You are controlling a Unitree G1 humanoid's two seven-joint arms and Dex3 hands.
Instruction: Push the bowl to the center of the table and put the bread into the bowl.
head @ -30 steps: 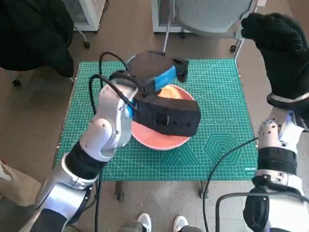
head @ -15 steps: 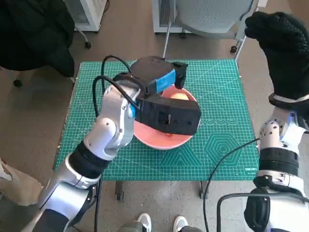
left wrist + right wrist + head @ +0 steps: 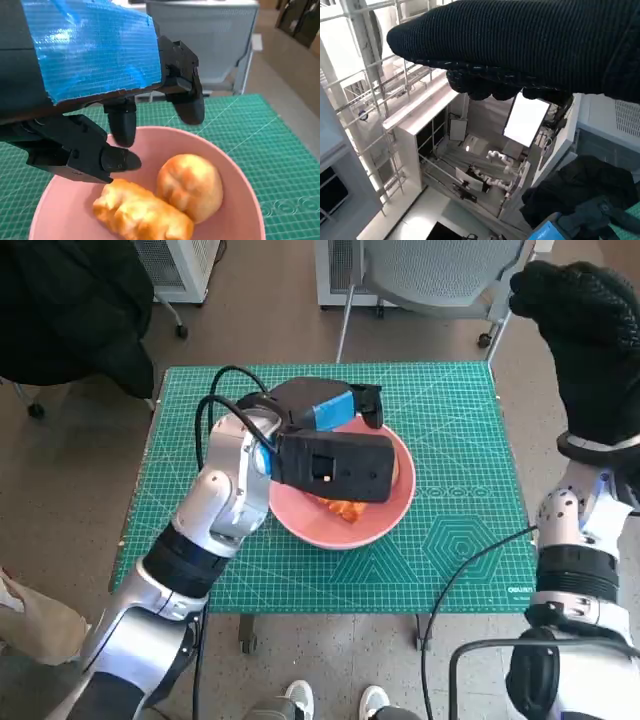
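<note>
The pink bowl sits near the middle of the green mat on the table, and 2 pieces of bread lie inside it, touching each other. The left hand hovers over the bowl's far rim, fingers spread and holding nothing. The gloved right hand is raised well off to the bowl's right, fingers curled in, empty.

Even bright indoor light; soft shadows; wide-angle edge distortion; wrist views slightly soft.
</note>
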